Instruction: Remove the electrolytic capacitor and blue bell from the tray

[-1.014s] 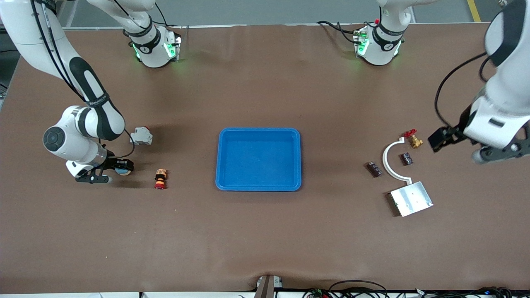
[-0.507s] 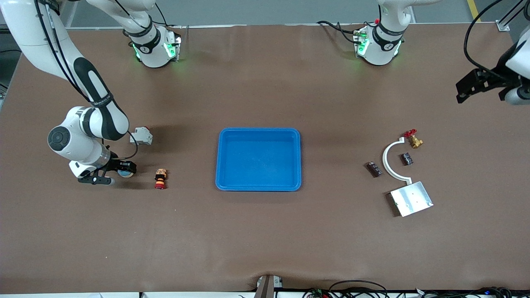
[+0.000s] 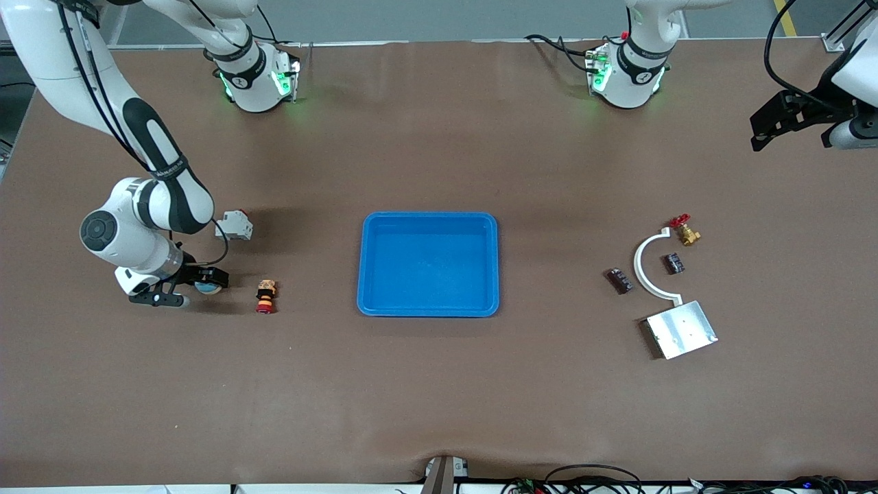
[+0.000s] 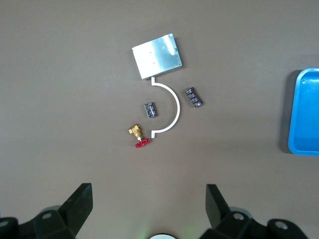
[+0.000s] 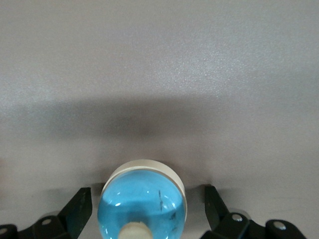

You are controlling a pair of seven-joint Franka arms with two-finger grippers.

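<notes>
The bell (image 3: 206, 288), a blue dome on a white base (image 5: 142, 196), sits on the table toward the right arm's end. My right gripper (image 3: 206, 280) is low around it and open (image 5: 147, 191), each finger a small gap off the bell's sides. Two dark capacitors (image 3: 621, 280) (image 3: 673, 263) lie toward the left arm's end, one on each side of a white curved piece; the left wrist view shows both (image 4: 194, 97) (image 4: 150, 109). My left gripper (image 3: 767, 129) hangs high over that end of the table, open and empty (image 4: 148, 194).
A blue tray (image 3: 428, 310) lies at the table's middle. Near the bell are a grey-white block (image 3: 233, 225) and a red-and-yellow button (image 3: 265, 296). Around the capacitors lie a white arc (image 3: 641, 267), a brass valve with red handle (image 3: 686, 232) and a metal plate (image 3: 681, 329).
My left arm has risen and swung away from the capacitors toward the bases' edge of the table. My right gripper's fingers have parted from the bell.
</notes>
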